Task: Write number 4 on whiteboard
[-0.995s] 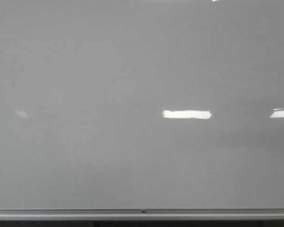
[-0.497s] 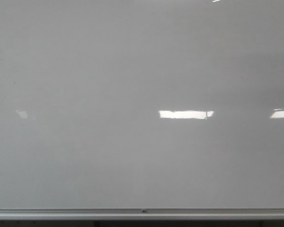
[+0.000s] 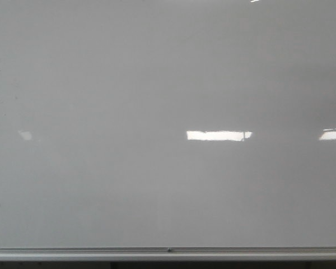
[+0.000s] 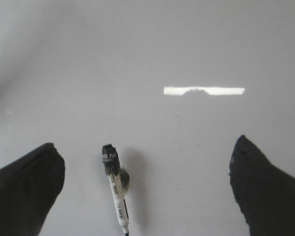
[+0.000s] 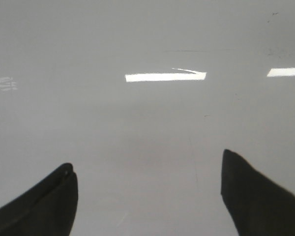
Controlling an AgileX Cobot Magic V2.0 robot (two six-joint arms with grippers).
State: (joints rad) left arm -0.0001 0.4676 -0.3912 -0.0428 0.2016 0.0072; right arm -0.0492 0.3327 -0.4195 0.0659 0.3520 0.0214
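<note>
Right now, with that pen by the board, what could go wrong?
The marker sits between the left fingers, which stand wide apart and visibly touch it nowhere, so it may shift when pressed on the whiteboard. I cannot tell whether its dark end is a cap; if so, no line would appear.

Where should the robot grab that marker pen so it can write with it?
Probably around the white barrel, the long, even part of the marker, leaving its dark end free. The marker sits lengthwise between the open left claw's two fingers, so they would close on it from both sides, across its narrow width.
</note>
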